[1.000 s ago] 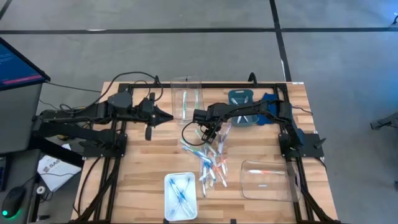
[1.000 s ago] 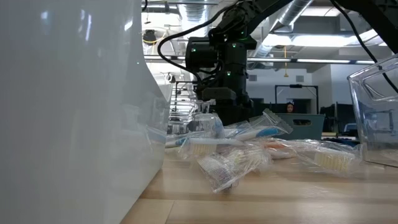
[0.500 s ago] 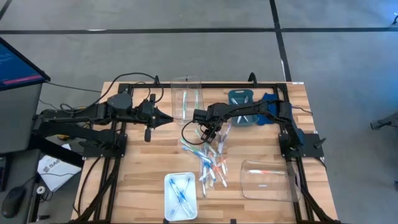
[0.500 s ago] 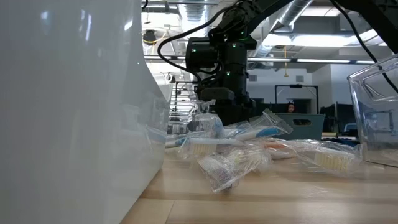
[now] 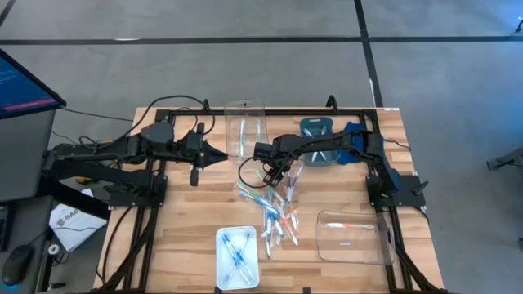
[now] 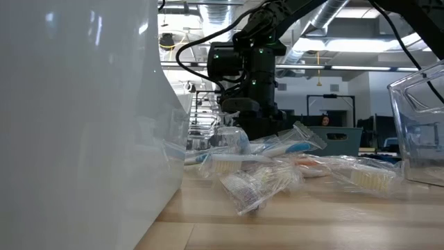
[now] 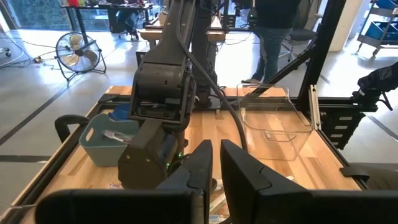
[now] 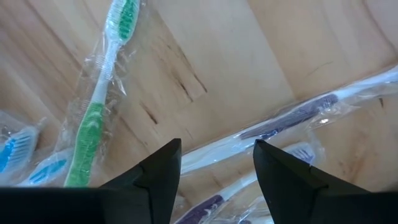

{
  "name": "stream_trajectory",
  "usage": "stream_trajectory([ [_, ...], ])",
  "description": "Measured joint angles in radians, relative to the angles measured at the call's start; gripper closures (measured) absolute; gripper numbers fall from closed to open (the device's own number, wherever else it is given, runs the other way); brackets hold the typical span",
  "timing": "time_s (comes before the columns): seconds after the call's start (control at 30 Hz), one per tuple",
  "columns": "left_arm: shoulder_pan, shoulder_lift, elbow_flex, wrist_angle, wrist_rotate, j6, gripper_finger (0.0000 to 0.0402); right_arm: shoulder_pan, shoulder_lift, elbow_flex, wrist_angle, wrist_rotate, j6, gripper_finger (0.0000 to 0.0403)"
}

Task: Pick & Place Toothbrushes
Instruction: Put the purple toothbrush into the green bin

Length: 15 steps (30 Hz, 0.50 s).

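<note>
Right hand [image 5: 273, 175] is down over the far end of the toothbrushes [image 5: 274, 208] piled mid-table [image 5: 188, 220], fingers spread and holding nothing. They straddle one wrapped purple brush [image 8: 292, 118], likely lined up to pinch it; a green one [image 8: 99, 99] lies just beside. Left hand [image 5: 222, 153] waits clear on the left, pinched narrow and holding nothing, probably to keep out of the way.

Right gripper [image 5: 272, 173] low over top of toothbrushes [image 5: 272, 208] heap, jaws seemingly apart. Left gripper [image 5: 222, 153] waits left of heap; white tray [image 5: 237, 247] below.
</note>
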Motion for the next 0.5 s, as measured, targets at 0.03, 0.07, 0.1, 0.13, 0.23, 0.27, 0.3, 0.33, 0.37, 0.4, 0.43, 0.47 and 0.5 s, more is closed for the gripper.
stream_trajectory([
  [0.03, 0.000, 0.000, 0.000, 0.000, 0.000, 0.000, 0.0376, 0.000, 0.000, 0.000, 0.001, 0.000, 0.002, 0.0209],
  [0.07, 0.000, 0.000, 0.000, 0.000, 0.000, 0.000, 0.0376, 0.000, 0.000, 0.000, 0.003, 0.000, 0.004, 0.0209],
  [0.1, 0.000, 0.000, 0.000, 0.000, 0.000, 0.000, 0.0376, 0.000, 0.000, 0.000, 0.005, 0.000, 0.003, 0.0209],
  [0.13, 0.000, 0.000, 0.000, 0.000, 0.000, 0.000, 0.0376, 0.002, 0.000, 0.000, 0.006, 0.003, -0.001, 0.0208],
  [0.23, 0.000, 0.000, 0.000, 0.000, 0.000, 0.000, 0.0376, 0.008, 0.000, 0.000, 0.000, 0.027, -0.009, 0.0207],
  [0.27, 0.000, 0.000, 0.000, 0.000, 0.000, 0.000, 0.0376, 0.008, 0.000, 0.000, -0.005, 0.030, -0.011, 0.0207],
  [0.3, 0.000, 0.000, 0.000, 0.000, 0.000, 0.000, 0.0376, 0.008, 0.000, 0.000, -0.008, 0.031, -0.011, 0.0207],
  [0.33, 0.000, 0.000, 0.000, 0.000, 0.000, 0.000, 0.0376, 0.008, 0.000, 0.000, -0.012, 0.032, -0.011, 0.0208],
  [0.37, 0.000, 0.000, 0.000, 0.000, 0.000, 0.000, 0.0376, 0.008, 0.000, 0.000, -0.014, 0.033, -0.011, 0.0208],
  [0.4, 0.000, 0.000, 0.000, 0.000, 0.000, 0.000, 0.0376, 0.008, 0.000, 0.000, -0.014, 0.033, -0.010, 0.0208],
  [0.43, 0.000, 0.000, 0.000, 0.000, 0.000, -0.001, 0.0376, 0.008, 0.000, 0.000, -0.013, 0.033, -0.010, 0.0209],
  [0.47, 0.000, 0.000, 0.000, 0.000, 0.000, -0.001, 0.0376, 0.008, 0.000, 0.000, -0.013, 0.033, -0.010, 0.0209],
  [0.5, 0.000, 0.000, 0.000, 0.000, 0.000, -0.001, 0.0376, 0.008, 0.000, -0.001, -0.012, 0.032, -0.011, 0.0209],
])
